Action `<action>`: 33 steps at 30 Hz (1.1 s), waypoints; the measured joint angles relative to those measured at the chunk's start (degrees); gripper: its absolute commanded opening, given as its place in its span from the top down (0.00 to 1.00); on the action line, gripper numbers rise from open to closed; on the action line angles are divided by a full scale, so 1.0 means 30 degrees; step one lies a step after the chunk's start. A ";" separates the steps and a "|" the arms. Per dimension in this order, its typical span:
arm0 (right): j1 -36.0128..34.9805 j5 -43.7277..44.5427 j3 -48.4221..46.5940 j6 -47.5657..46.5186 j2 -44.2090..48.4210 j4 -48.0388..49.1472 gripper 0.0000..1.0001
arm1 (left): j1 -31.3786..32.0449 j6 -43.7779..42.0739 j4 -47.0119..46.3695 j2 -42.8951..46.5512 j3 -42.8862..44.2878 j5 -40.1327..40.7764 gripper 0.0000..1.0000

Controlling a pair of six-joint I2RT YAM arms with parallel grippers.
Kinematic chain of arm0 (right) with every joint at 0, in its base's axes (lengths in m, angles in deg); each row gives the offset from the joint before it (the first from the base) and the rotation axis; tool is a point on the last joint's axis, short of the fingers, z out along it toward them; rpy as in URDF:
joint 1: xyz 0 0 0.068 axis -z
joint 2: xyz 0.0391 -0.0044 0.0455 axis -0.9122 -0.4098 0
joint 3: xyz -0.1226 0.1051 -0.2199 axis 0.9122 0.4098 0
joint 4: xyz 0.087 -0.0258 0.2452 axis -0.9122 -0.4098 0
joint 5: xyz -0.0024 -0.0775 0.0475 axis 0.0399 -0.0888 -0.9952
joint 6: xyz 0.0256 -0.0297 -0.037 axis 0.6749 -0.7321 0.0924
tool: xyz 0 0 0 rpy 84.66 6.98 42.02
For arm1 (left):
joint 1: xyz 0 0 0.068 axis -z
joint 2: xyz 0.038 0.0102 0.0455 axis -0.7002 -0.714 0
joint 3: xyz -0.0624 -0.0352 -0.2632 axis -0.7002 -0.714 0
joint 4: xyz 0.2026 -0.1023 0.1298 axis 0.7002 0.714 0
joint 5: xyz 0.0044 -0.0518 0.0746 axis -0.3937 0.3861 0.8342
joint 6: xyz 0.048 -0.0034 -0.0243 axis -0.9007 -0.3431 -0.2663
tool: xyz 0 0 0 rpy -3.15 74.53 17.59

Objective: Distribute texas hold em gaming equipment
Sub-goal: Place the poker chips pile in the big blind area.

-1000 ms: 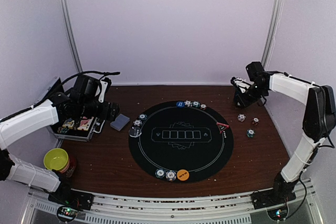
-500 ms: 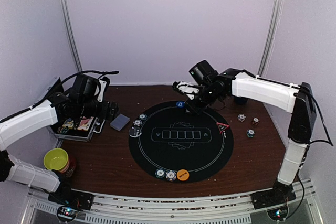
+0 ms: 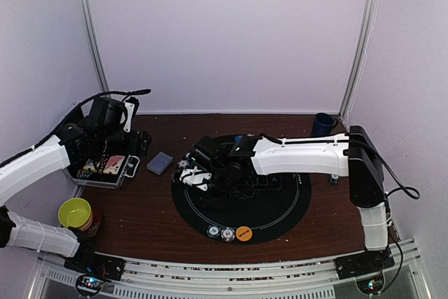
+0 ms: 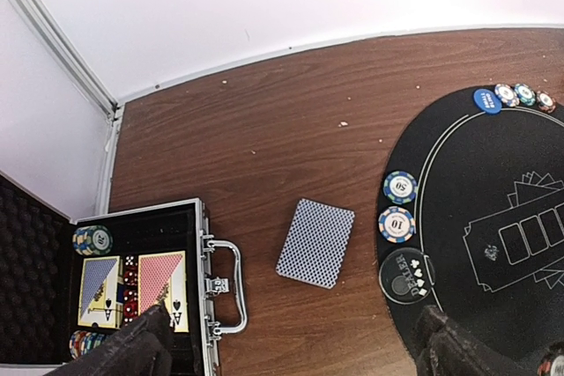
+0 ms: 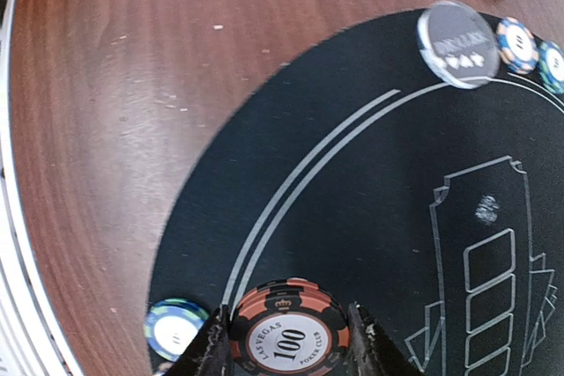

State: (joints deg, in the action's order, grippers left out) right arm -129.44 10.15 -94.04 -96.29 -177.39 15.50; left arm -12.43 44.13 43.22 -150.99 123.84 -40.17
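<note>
one deck [image 4: 315,242] — one red chip [image 5: 286,334]

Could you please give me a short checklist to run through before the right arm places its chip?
1. Red 100 chip held in the right tool: ok.
2. Right tool above the black mat: ok.
3. Spot under the chip free: cannot tell, hidden.
4. Neighbouring blue-green chip clear of the tool: cannot tell.
5. Left tool open, empty, away from the right arm: ok.

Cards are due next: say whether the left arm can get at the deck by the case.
Probably yes: the deck lies flat and uncovered just ahead of the open left end effector.
</note>
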 measured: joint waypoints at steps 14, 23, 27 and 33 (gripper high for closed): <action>-0.1107 -0.0568 0.0000 0.0503 -0.0823 0.0765 0.68 | -0.0408 0.0000 0.0000 0.0015 0.0000 0.0087 0.02; -0.1450 -0.0685 0.0007 0.0634 -0.2040 0.0991 0.68 | -0.0568 0.0000 0.0007 -0.0124 0.0000 0.0044 0.02; -0.1552 -0.0678 0.0022 0.0634 -0.2106 0.0984 0.68 | -0.0576 0.0000 0.0000 -0.0124 0.0000 0.0015 0.02; -0.1705 -0.0663 0.0066 0.0590 -0.2106 0.0998 0.67 | -0.0627 0.0000 0.0000 -0.0124 0.0000 0.0000 0.02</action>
State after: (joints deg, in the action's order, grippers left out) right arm -134.56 8.16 -93.84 -94.52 -183.71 18.50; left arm -14.31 44.13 43.22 -151.36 123.84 -40.17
